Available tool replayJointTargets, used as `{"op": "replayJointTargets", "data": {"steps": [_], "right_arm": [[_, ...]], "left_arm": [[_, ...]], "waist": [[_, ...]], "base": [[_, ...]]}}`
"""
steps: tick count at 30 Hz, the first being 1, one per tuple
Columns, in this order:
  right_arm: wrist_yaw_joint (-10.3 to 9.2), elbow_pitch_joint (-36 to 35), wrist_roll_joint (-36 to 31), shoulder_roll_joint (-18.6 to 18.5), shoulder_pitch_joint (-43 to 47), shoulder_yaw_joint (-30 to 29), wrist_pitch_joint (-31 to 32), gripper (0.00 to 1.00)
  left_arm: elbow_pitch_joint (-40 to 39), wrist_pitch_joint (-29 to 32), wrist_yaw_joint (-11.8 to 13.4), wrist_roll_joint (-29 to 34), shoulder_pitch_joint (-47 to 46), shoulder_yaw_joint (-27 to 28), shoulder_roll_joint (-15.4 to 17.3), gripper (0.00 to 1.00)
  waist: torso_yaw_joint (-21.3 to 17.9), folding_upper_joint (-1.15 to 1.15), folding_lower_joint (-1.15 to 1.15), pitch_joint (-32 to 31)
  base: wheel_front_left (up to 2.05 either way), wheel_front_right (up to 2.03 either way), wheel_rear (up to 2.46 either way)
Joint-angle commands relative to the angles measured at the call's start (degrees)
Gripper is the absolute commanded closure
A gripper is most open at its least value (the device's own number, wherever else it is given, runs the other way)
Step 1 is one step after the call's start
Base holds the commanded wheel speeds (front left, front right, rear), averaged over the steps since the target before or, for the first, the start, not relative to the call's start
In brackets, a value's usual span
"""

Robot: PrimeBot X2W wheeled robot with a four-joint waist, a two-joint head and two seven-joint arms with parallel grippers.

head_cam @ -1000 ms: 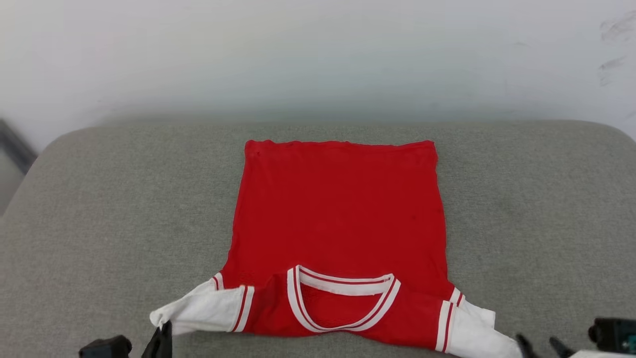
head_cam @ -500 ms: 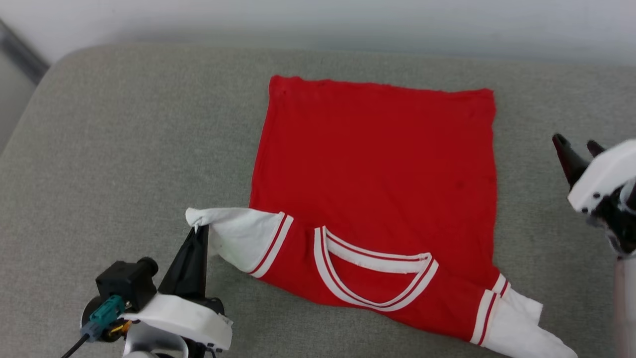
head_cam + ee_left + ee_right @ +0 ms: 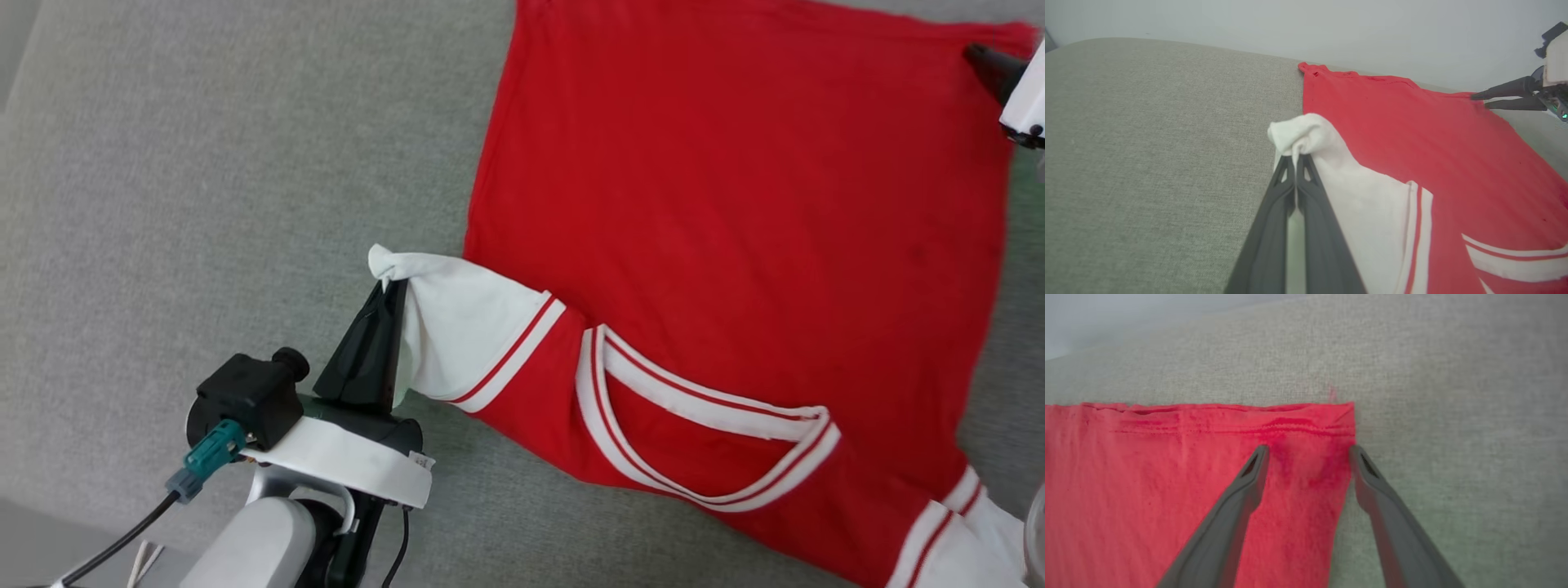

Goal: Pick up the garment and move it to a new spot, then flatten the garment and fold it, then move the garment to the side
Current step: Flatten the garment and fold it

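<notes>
Garment (image 3: pixel 735 204) lay spread on the grey cushion (image 3: pixel 204 163), red back up, hem (image 3: pixel 1208 416) at the far end & striped collar (image 3: pixel 702 425) nr the robot. Body mostly flat w/ a few soft wrinkles.

Left gripper (image 3: pixel 390 286) was pinched tight on the end of the white sleeve (image 3: pixel 465 327). No gap btwn the fingers, and the cloth bunched into a small knot just past the tips. That sleeve angled off the garment's left edge. Couldn't tell if it was clear of the cushion.

Right gripper (image 3: pixel 1308 449) sat at the far right hem corner, jaws spread wide w/ nothing in them. One finger was over the red cloth, the other right at the side edge by the bare cushion. Couldn't tell if the tips touched the fabric.

Other white sleeve (image 3: pixel 963 539) trailed off at the nr right. Pale wall (image 3: pixel 1290 24) behind the cushion.
</notes>
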Motion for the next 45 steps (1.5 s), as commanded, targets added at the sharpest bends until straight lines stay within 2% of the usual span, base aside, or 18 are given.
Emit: {"op": "replayJointTargets", "data": {"steps": [1,5,6,7,8,12,17,21,25,31,35,39,42,45], "right_arm": [[-0.02,0.9,-0.8,-0.3,-1.1,-0.5,0.9,0.00],[-0.02,5.6,-4.4,0.5,-0.5,-2.6,6.5,0.00],[-0.03,6.4,-5.2,0.9,-0.2,-3.3,7.5,0.03],[-0.03,6.9,-5.8,1.3,-0.1,-3.8,8.4,0.54],[-0.03,7.2,-6.4,1.7,0.0,-4.3,8.9,0.98],[-0.02,5.9,-8.3,1.5,-0.6,-4.0,6.7,1.00],[-0.03,3.9,-9.2,-1.2,-0.9,-0.3,1.8,1.00],[-0.03,2.6,-7.8,-2.7,2.3,5.0,-0.8,1.00],[-0.03,-1.0,-3.6,-5.0,7.6,11.4,-1.0,1.00],[-0.03,-12.2,4.2,-9.4,22.9,18.8,3.5,1.00],[-0.03,-22.7,8.1,-11.5,36.8,19.7,9.3,1.00],[-0.03,-32.2,11.2,-10.0,52.0,17.9,15.2,1.00],[-0.03,-37.1,12.3,-7.1,62.1,16.2,19.9,1.00],[-0.02,-39.7,12.7,-4.6,66.8,15.1,22.0,1.00]], "left_arm": [[0.2,-0.4,-0.4,0.2,-0.9,0.0,-0.2,1.00],[0.9,-1.1,-0.7,0.1,-1.4,-0.1,-0.7,1.00],[1.1,-1.2,-0.8,0.1,-1.5,-0.1,-0.8,1.00],[1.3,-1.2,-0.9,0.0,-1.6,-0.2,-0.8,1.00],[1.6,-1.2,-0.9,0.0,-1.7,-0.2,-0.9,1.00],[2.8,-1.5,-1.3,-0.2,-1.7,-0.4,-0.9,1.00],[4.6,-1.0,-0.7,-0.5,0.2,-0.6,-0.6,1.00],[5.6,-0.4,0.8,-1.1,2.7,-0.1,0.1,1.00],[5.5,0.9,2.8,-1.9,6.2,0.6,1.3,1.00],[5.0,3.2,6.2,-2.4,12.0,1.6,3.8,1.00],[3.9,4.3,8.3,-3.1,15.6,2.8,5.3,1.00],[2.3,5.0,10.2,-3.6,18.6,3.9,6.5,1.00],[1.2,5.6,11.2,-3.8,19.9,4.3,7.0,1.00],[0.5,5.9,11.6,-3.9,20.1,4.4,7.2,1.00]], "waist": [[2.2,0.00,-0.02,2.2],[2.4,0.00,-0.02,2.3],[2.4,0.00,-0.02,2.2],[2.4,0.00,-0.02,2.0],[2.3,0.00,-0.02,1.8],[2.1,0.00,-0.02,-0.2],[0.7,0.00,-0.02,-5.9],[-1.5,0.00,-0.02,-11.8],[-4.3,0.00,-0.02,-17.2],[-8.9,0.00,-0.02,-24.0],[-11.3,0.00,-0.02,-27.0],[-13.1,0.00,-0.02,-28.3],[-14.0,0.00,-0.02,-28.5],[-14.6,0.00,-0.02,-28.3]], "base": [[0.00,0.00,0.00],[0.00,0.00,0.00],[0.00,0.00,0.00],[0.00,0.00,0.00],[0.00,0.00,0.00],[0.00,0.00,0.00],[0.00,0.00,0.00],[0.00,0.00,0.00],[0.00,0.00,0.00],[0.00,0.00,0.00],[0.00,0.00,0.00],[0.00,0.00,0.00],[0.00,0.00,0.00],[0.00,0.00,0.00]]}}
